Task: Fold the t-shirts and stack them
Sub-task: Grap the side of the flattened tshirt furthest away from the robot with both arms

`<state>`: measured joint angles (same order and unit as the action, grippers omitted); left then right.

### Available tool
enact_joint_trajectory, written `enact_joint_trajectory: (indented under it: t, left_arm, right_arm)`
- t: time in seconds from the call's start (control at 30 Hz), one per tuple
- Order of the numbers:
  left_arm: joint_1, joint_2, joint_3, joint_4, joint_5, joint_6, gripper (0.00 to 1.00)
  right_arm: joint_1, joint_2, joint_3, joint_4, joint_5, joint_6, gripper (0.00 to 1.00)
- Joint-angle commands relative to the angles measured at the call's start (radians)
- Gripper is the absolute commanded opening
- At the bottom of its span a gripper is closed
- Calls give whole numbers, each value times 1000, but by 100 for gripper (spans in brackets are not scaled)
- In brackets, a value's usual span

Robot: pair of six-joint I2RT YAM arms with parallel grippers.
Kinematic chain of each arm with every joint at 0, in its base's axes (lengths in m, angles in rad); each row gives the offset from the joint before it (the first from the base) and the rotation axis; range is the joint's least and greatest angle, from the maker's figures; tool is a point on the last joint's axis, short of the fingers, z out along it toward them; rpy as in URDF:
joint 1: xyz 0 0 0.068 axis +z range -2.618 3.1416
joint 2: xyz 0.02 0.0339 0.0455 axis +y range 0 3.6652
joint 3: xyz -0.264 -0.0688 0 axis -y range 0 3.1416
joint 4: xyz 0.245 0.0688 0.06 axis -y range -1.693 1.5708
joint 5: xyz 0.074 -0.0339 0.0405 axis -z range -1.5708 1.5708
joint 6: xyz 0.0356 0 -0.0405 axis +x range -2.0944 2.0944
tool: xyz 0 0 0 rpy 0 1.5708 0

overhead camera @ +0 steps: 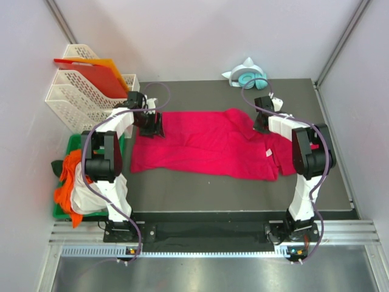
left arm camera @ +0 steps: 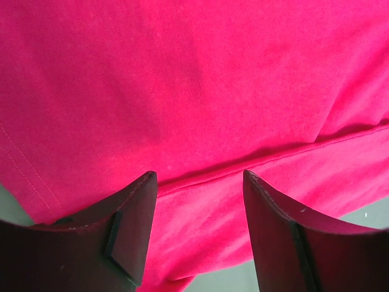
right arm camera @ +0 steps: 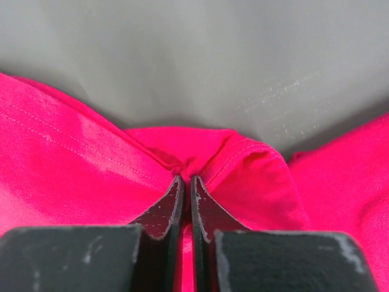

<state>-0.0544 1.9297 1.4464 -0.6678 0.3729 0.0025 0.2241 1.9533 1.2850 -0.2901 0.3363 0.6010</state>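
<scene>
Right jaws clamp t-shirt (right arm camera: 73,170) fold | left jaws apart, bases cropped

we see the t-shirt (overhead camera: 206,146) as soft matt cloth with a fine stitched hem. the table (overhead camera: 182,188) looks matt grey, lightly scuffed. the fingers (right arm camera: 165,210) of the right gripper (right arm camera: 186,182) look like dark matt plastic, scratched.

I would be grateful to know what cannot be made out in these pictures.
- Top view: the white label on the t-shirt is too small to read.
- Top view: the left arm covers part of the green bin of cloth.
- Right wrist view: the right gripper pinches a fold; framing cuts off which part.
- Left wrist view: the left gripper, contact with cloth unclear.
</scene>
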Motion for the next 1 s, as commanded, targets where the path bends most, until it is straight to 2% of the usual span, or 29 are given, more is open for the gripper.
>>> enact_joint_trajectory:
  t: [0.0, 0.2, 0.43, 0.7, 0.97]
  left_arm:
    - [-4, 6, 9, 40, -12, -31, 63]
    - [-2, -11, 25, 85, -138, -73, 63]
    - [-1, 15, 72, 77, -135, -79, 63]
    - [-1, 6, 52, 76, -126, -72, 63]
    - [-1, 3, 40, 76, -121, -67, 63]
  right_arm:
    - [1, -24, 13, 19, 3, -7, 0]
    - [46, -57, 65, 3, 96, -69, 0]
    - [100, -71, 161, -44, 204, -158, 0]
    - [103, -63, 157, -52, 193, -156, 2]
    - [103, -30, 160, -61, 171, -142, 12]
